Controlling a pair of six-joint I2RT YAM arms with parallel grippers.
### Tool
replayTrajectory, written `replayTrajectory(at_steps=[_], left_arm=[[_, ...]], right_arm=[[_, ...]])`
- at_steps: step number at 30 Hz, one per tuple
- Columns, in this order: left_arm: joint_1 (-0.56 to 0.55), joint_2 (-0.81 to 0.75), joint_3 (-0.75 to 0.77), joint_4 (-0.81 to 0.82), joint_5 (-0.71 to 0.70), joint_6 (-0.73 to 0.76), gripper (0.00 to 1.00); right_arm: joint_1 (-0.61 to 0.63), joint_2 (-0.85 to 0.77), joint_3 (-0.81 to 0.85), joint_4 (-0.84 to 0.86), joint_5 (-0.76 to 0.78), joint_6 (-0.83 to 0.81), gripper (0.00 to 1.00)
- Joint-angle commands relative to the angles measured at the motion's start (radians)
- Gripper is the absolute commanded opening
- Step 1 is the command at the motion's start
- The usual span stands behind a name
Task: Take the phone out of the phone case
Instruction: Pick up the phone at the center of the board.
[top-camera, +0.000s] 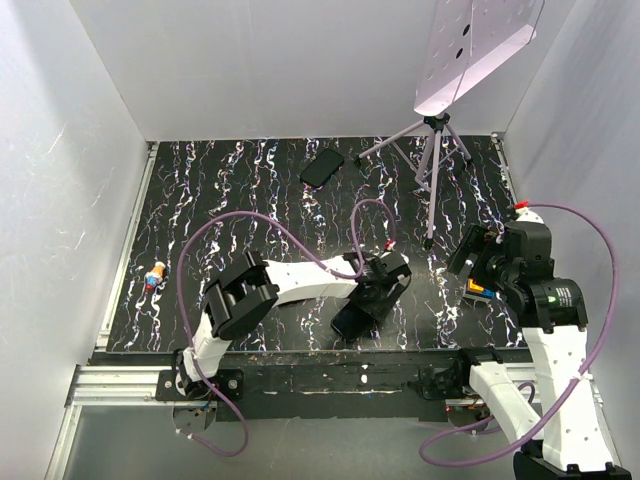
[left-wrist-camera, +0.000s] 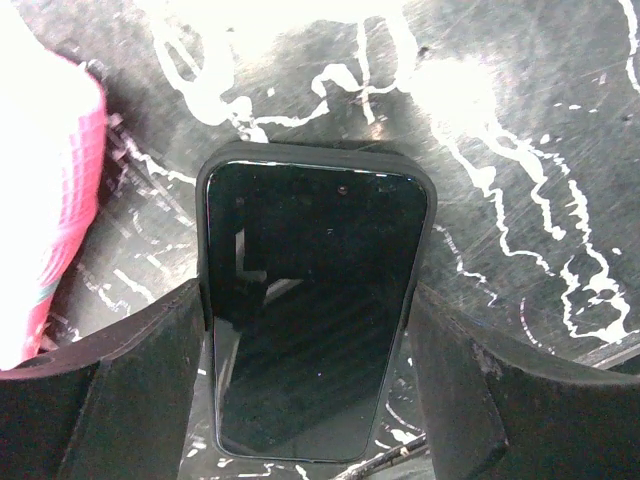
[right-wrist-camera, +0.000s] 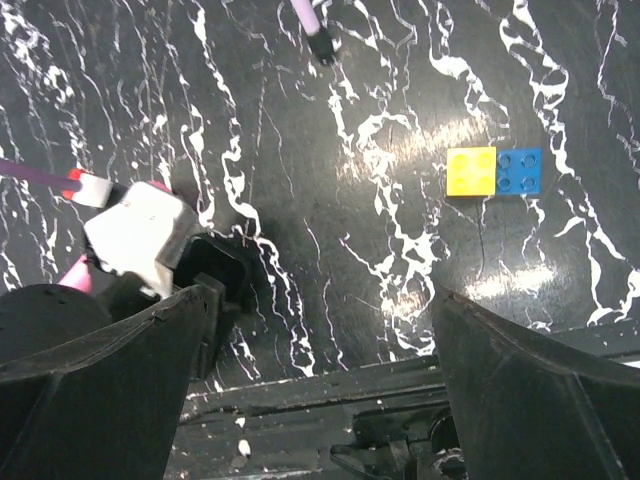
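Glossy glass phone (left-wrist-camera: 310, 320) in a matt rubbery case (left-wrist-camera: 300, 153) on a shiny marbled table (left-wrist-camera: 520, 150).

Black table (top-camera: 200, 190), white marble veining. Glossy black phone (left-wrist-camera: 310, 310) in matt black phone case (left-wrist-camera: 300, 152). Yellow brick (right-wrist-camera: 470, 171) and blue brick (right-wrist-camera: 518, 171), near right. Purple cables (top-camera: 370, 202). White left arm (top-camera: 310, 280) and right arm (top-camera: 555, 370), black joints. Orange-and-blue small object (top-camera: 155, 275), left. Lilac tripod (top-camera: 432, 160), far right.
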Motion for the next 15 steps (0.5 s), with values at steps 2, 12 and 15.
replayTrajectory(at_steps=[2,12,15], left_arm=[[0.026,-0.17,-0.047,0.034,-0.017,-0.047,0.0],[0.158,-0.374,-0.109,0.083,0.088,-0.323,0.0],[0.241,-0.435,-0.17,0.146,0.188,-0.449,0.0]], right_arm=[[0.0,0.017,-0.057,-0.001,-0.039,0.01,1.0],[0.005,0.097,-0.118,0.063,-0.32,-0.05,0.95],[0.026,0.105,-0.162,0.141,-0.475,-0.065,0.91]])
